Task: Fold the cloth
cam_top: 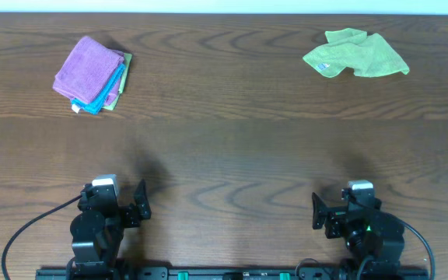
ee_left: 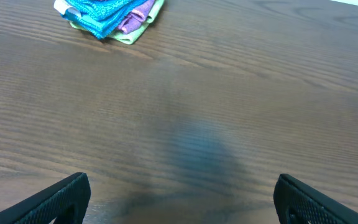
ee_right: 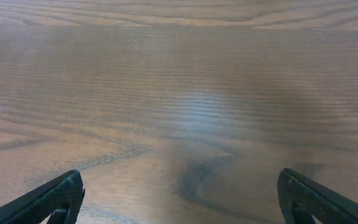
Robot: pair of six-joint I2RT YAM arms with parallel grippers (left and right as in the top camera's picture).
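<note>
We judged the main risk to be a poor first grab. The crumpled green cloth lay bunched at the far right of the table, well apart from both arms. A pinch into the heap could catch 2 layers or a buried fold instead of a free corner, and the fold would then come out skewed. A long reach could also push it toward the far edge. A wide sweep by the left arm could disturb the stack of folded cloths at the far left. Both arms sat tucked low at the near edge. The left gripper and the right gripper each had fingers spread wide over bare wood, holding nothing.
</note>
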